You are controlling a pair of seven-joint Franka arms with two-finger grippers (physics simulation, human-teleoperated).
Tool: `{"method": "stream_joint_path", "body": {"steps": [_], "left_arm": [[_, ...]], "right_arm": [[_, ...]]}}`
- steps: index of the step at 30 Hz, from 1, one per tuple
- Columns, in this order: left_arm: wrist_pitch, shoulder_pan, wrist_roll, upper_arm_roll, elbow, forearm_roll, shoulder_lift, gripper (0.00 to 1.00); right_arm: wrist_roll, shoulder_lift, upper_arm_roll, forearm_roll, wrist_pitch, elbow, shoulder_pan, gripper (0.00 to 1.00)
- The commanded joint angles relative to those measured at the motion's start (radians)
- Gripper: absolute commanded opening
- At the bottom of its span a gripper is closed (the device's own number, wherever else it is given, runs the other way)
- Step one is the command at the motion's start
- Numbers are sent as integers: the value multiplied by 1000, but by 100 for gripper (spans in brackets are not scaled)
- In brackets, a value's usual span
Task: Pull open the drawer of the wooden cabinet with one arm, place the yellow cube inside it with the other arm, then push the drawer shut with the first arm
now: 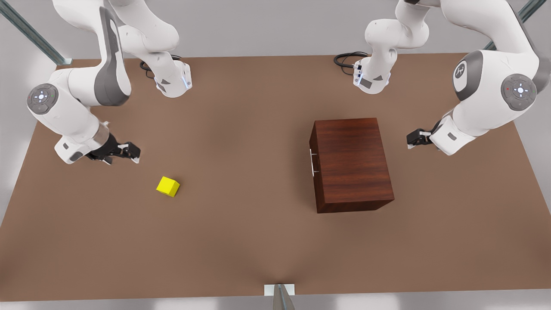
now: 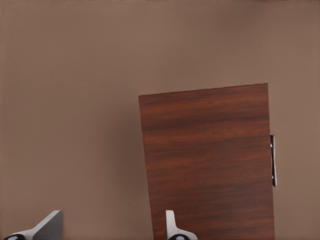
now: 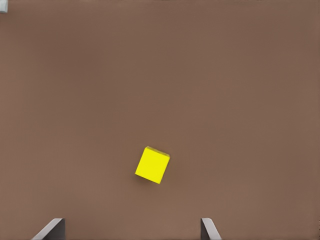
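A: At the front view's left, the right tool (image 1: 122, 151) is noted above the desk (image 1: 241, 241), fingers parted and empty, with the yellow cube (image 1: 168, 186) lying on bare desk close by toward the centre. From the right wrist view the cube (image 3: 152, 164) is seen resting between and beyond the two spread fingertips (image 3: 50, 229), untouched.

B: And farther across?

A: Right of centre the wooden cabinet (image 1: 351, 165) is found, its drawer (image 1: 313, 163) fully closed, the silver bar handle (image 1: 312, 162) facing the cube's side. At the front view's far right the left tool (image 1: 416, 138) is held near the cabinet's rear face, clear of it. In the left wrist view its fingers (image 2: 176, 227) are seen spread apart, nothing between them, with the cabinet top (image 2: 207, 160) and handle (image 2: 273, 161) ahead.

B: Progress?

A: None is judged done: drawer not pulled, cube not lifted, shutting still to come.

B: Room for moving?

A: Wide open desk is recorded between cube and cabinet, so the drawer can be drawn out unobstructed. The left tool is on the wrong side of the cabinet; a path over or round the top would be needed to reach the handle. The cube sits well in from every desk edge.
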State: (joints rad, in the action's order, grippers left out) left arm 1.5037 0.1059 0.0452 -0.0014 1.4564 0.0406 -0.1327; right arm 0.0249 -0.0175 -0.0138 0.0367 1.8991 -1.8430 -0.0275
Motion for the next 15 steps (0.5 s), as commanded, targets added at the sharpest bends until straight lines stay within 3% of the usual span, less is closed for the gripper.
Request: {"method": "stream_joint_path", "body": {"steps": [1, 4, 6, 8, 9, 13, 15], "left_arm": [[15, 8, 28, -2, 1, -1, 1, 100], [4, 34, -108, -2, -11, -15, 2, 100], [15, 87, -157, 0, -25, -15, -1, 100], [15, 273, 108, -3, -47, -41, -36, 100], [16, 376, 307, -3, -67, -160, -88, 100], [15, 564, 725, -14, -134, -188, -235, 100], [58, 558, 766, -8, -126, -188, -291, 100]], "right_arm": [[41, 1, 0, -1, 17, 4, 20, 100], [99, 100, 0, -3, -121, 154, 17, 100], [185, 102, -6, -17, -120, 157, 12, 100], [273, 133, -11, -18, -114, 182, -12, 100], [297, 139, -11, -18, -114, 186, -14, 100], [311, 139, -11, -18, -112, 186, -26, 100], [351, 140, -11, -8, -110, 186, -26, 100]]}}
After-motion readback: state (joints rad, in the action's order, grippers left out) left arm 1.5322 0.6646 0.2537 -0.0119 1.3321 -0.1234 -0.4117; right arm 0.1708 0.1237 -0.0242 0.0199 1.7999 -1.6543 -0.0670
